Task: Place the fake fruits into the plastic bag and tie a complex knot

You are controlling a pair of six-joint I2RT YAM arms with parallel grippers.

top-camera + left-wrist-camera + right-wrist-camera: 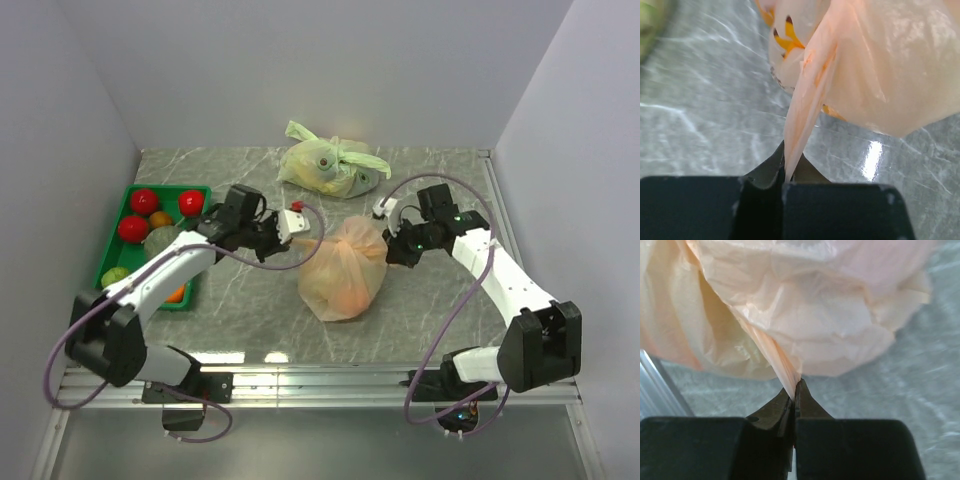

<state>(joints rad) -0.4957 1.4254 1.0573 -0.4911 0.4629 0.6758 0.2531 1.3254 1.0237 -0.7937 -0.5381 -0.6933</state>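
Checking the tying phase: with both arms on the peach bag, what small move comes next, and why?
Probably draw the arms slightly apart to cinch the top. The left jaws and the right jaws are each shut on a thin strip of the plastic bag, from opposite sides.

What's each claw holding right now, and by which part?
Both hold the plastic bag. The left claw pinches a stretched strip of its film on the left arm's side; the right claw pinches a thin tail on the opposite side.

Tied pale green plastic bag (330, 165) near the back of the grey marbled tabletop (250, 320); rectangular green plastic tray (168, 189) lying by its left edge
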